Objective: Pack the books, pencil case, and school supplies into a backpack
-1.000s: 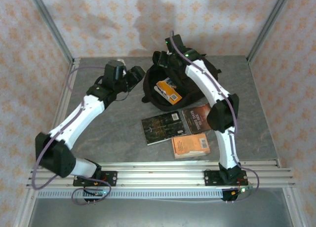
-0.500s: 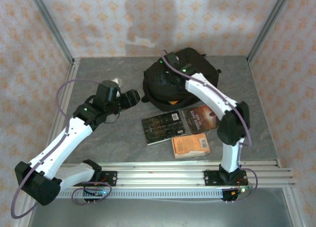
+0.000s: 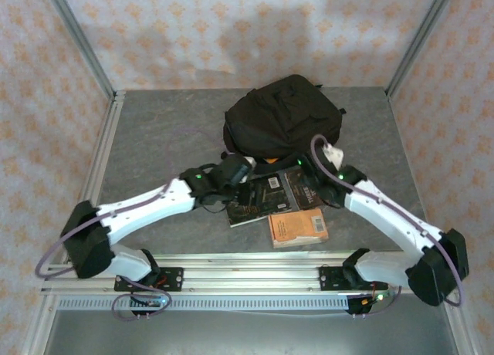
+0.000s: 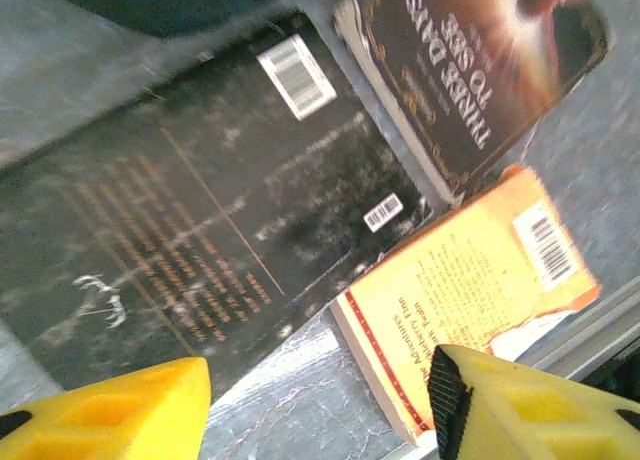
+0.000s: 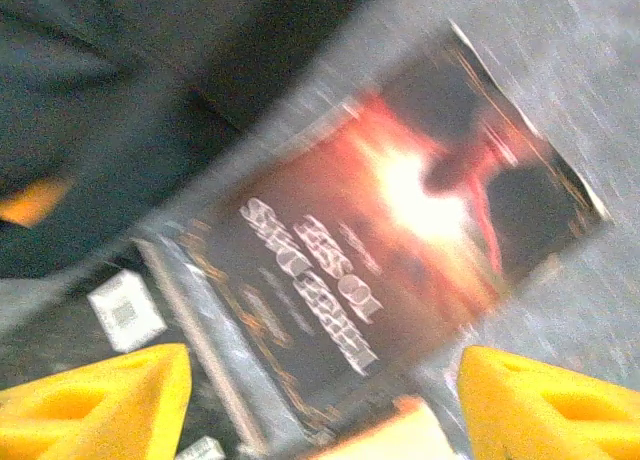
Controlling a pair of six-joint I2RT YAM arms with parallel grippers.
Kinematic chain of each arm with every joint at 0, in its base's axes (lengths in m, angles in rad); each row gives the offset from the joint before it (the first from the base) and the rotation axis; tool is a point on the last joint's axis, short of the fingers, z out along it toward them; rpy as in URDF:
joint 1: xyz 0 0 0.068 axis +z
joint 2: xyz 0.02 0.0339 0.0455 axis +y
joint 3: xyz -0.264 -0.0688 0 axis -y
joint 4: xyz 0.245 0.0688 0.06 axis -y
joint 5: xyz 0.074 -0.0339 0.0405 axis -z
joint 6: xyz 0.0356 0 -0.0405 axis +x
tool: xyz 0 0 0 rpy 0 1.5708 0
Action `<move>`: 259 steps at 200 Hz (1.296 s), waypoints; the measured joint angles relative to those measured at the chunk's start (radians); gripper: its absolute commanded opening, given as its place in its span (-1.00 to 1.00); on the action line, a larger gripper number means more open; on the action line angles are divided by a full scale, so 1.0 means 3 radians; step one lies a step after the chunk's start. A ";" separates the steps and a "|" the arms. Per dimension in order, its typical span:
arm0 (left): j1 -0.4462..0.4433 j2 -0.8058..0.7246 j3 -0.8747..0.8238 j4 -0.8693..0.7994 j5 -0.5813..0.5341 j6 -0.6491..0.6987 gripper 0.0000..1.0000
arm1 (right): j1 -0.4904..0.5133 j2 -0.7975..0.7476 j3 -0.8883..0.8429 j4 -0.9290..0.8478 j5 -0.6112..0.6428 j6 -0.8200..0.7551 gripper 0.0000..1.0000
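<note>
The black backpack (image 3: 282, 116) lies at the back of the table; a sliver of orange (image 3: 266, 160) shows at its near edge. In front of it lie three books: a black one (image 3: 258, 199) (image 4: 200, 220), a dark brown one (image 3: 307, 191) (image 5: 400, 250) (image 4: 480, 70) and a small orange one (image 3: 298, 226) (image 4: 470, 300). My left gripper (image 3: 241, 177) (image 4: 320, 410) hovers open over the black book's near edge. Above the brown book my right gripper (image 3: 312, 177) (image 5: 320, 405) is open, holding nothing. The pencil case and school supplies are out of view.
A metal rail (image 3: 255, 262) runs along the table's near edge, just in front of the orange book. Frame posts (image 3: 81, 42) and patterned walls close in the table at back and sides. Bare grey tabletop (image 3: 162, 139) lies left of the backpack.
Both arms swung from the backpack toward the near edge and now hang over the books. The right gripper opened. The backpack's mouth, open on an orange-and-white book, has dropped shut.
</note>
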 measured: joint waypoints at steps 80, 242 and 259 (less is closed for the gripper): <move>-0.0189 0.0847 0.0665 -0.0033 0.0027 0.0103 0.13 | -0.0031 -0.1113 -0.1069 -0.0665 -0.0547 0.1795 0.55; -0.0189 0.0797 0.0448 -0.0132 -0.0191 0.0100 0.14 | -0.0189 -0.0509 -0.1315 0.0313 -0.0950 0.1620 -0.35; -0.0189 0.0797 0.0422 -0.0131 -0.0201 0.0098 0.14 | -0.0318 -0.0333 -0.1181 0.0343 -0.0961 0.1338 -0.47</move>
